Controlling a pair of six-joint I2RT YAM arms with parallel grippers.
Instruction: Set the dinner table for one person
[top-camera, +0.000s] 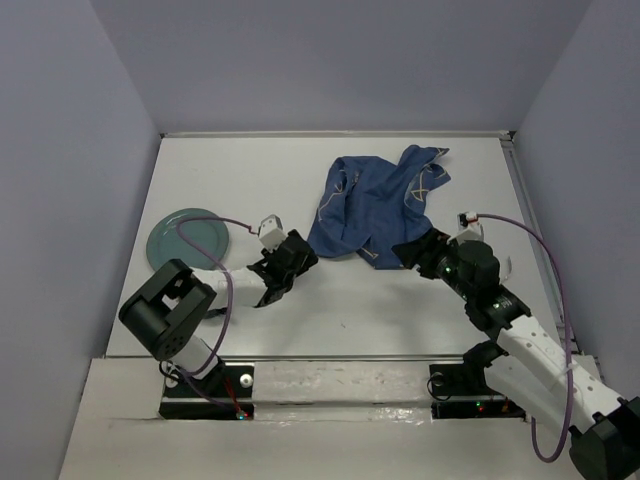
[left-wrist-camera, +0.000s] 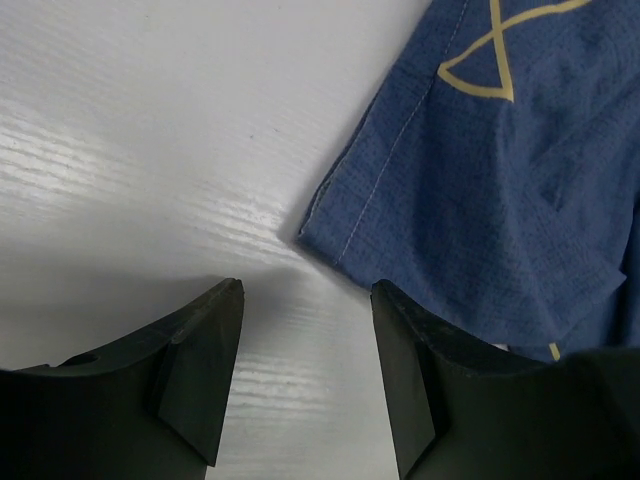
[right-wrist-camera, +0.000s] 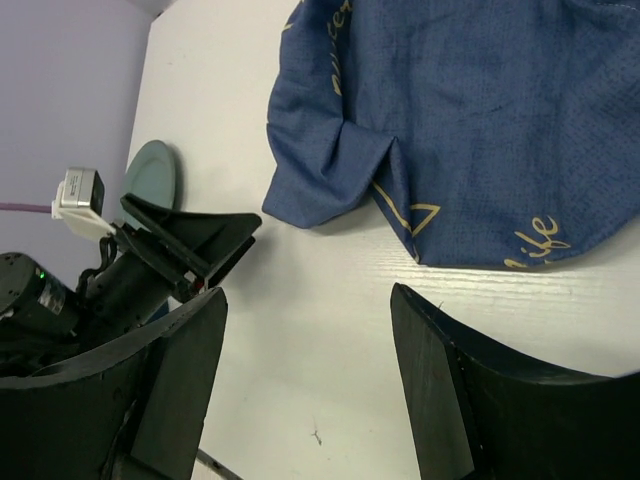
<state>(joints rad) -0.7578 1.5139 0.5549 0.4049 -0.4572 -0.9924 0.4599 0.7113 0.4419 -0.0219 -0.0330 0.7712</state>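
The dinner table (top-camera: 330, 300) is a large flat white top. A dark blue cloth (top-camera: 375, 205) with gold patterns lies crumpled on it at the back middle. A teal plate (top-camera: 188, 238) lies at the left. My left gripper (top-camera: 297, 255) is open and empty, just left of the cloth's near left corner (left-wrist-camera: 310, 232). My right gripper (top-camera: 415, 252) is open and empty at the cloth's near right edge (right-wrist-camera: 470, 250). The right wrist view also shows the cloth (right-wrist-camera: 480, 120), the plate (right-wrist-camera: 153, 175) and the left gripper (right-wrist-camera: 215, 240).
Lilac walls enclose the table on the left, back and right. The arm bases stand on a white rail (top-camera: 330, 385) at the near edge. Purple cables loop from both wrists.
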